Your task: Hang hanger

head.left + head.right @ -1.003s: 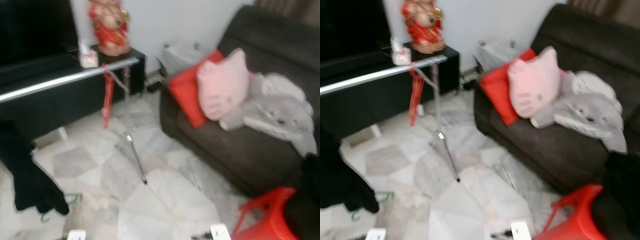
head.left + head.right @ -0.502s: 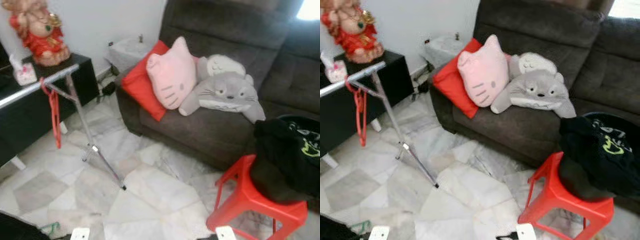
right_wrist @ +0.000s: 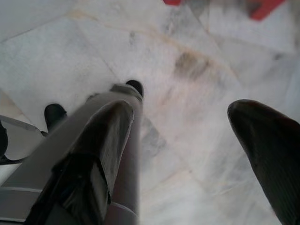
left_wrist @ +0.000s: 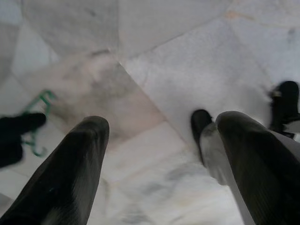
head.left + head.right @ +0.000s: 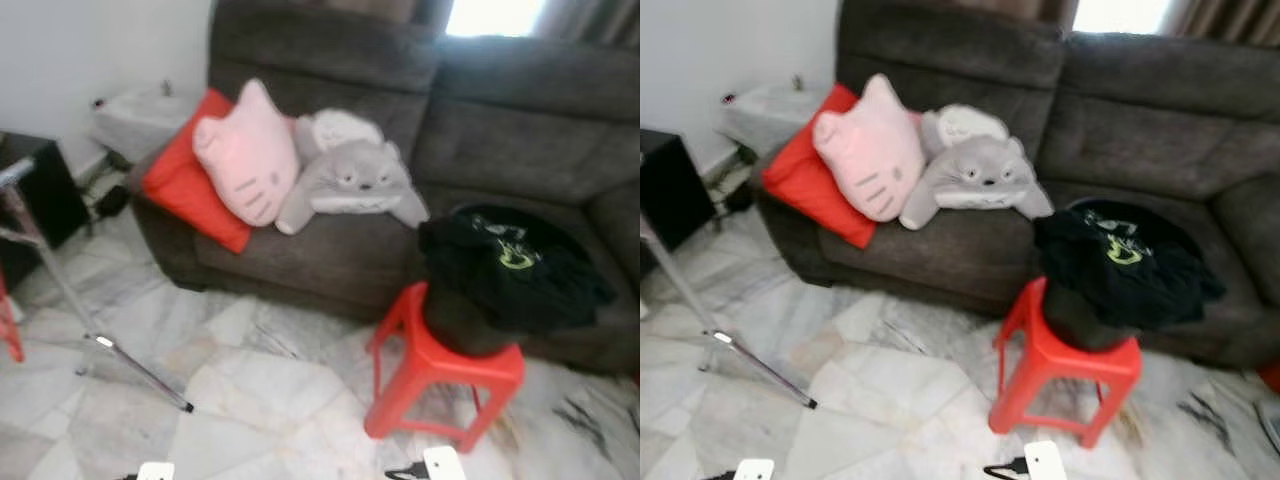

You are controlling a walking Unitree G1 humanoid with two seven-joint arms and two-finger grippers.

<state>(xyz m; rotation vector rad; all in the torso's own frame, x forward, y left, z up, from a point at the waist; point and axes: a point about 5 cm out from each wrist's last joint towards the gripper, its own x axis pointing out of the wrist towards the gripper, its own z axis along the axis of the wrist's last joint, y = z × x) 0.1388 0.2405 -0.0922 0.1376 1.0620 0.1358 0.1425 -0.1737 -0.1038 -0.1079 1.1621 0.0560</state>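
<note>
Left gripper: I see its fingers spread apart over marble floor, holding nothing.
Right gripper: fingers apart, empty.
Green hanger: lying on floor beside black cloth.
Red stool: carries black garment, before sofa.

A dark grey-brown sofa runs along the far side of the room, with a bright window and curtain folds above its back; on its left seat lean a red cushion, a pink cat-face cushion and a grey plush creature; a red plastic stool stands on the floor in front of the sofa, right of centre, with a heap of black cloth on top; the floor is pale marble tile; a plain white wall rises at the far left; below it sits a pale, blurred object, perhaps a basin; a black cabinet stands at the left edge; slanted metal stand legs cross the near-left floor.
</note>
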